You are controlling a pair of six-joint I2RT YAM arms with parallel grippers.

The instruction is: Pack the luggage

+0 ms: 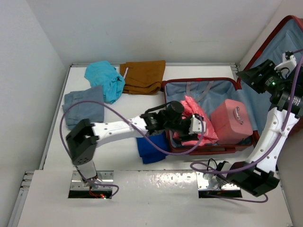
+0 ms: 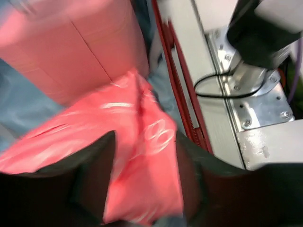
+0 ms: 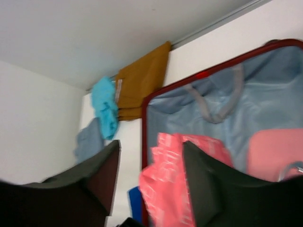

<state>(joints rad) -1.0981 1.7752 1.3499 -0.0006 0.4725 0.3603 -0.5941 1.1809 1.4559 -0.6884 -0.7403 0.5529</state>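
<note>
Top external view, nearest first: a dark blue folded cloth [image 1: 151, 149] lies on the white worktop [image 1: 132, 104], touching the near left corner of the luggage [image 1: 213, 94], a large red hard-shell suitcase with grey-blue fabric lining. It lies open at the right of the worktop, its lid propped up at the far right. Inside, the left gripper [image 1: 199, 125] hangs over a pink plastic-wrapped garment packet [image 1: 193, 108]. Its jaws are spread with the packet showing between them, not pinched. Just right of it sits a small pink hard case [image 1: 232, 120]. The right gripper [image 1: 244, 75] hovers above the far right corner, jaws apart and empty.

Far left lie a grey-blue folded garment [image 1: 85, 106], a turquoise crumpled one [image 1: 104, 78] and a mustard-brown folded one [image 1: 144, 75].

The shell looks stiff, smooth and too broad to pinch. The thin red lid rim seems the best hold, and the lid would likely swing heavily.
</note>
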